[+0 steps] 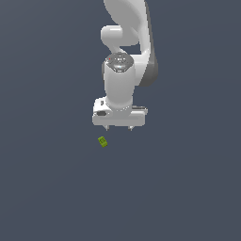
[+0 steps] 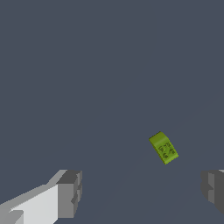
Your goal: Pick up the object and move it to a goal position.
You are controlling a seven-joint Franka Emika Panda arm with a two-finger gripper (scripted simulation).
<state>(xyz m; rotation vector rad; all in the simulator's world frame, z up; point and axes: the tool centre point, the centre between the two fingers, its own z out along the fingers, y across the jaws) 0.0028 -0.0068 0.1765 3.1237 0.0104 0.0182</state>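
Below the arm (image 1: pixel 124 61), claw (image 1: pixel 119 127) spread wide, nothing between fingers. Lime-green object (image 1: pixel 102 141) well clear, lying ahead of the claw and off its centreline. Best approach: shift over the piece, turn to match its skew, then descend. Wrist view best reveals dark studs and tilted lie; exterior view alone gives height of approach.

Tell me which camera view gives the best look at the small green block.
The wrist view. There the lime-green block appears large enough to show its slanted outline and the darker marks on its top face, apart from the open gripper. The exterior view shows only a tiny green speck below the gripper.
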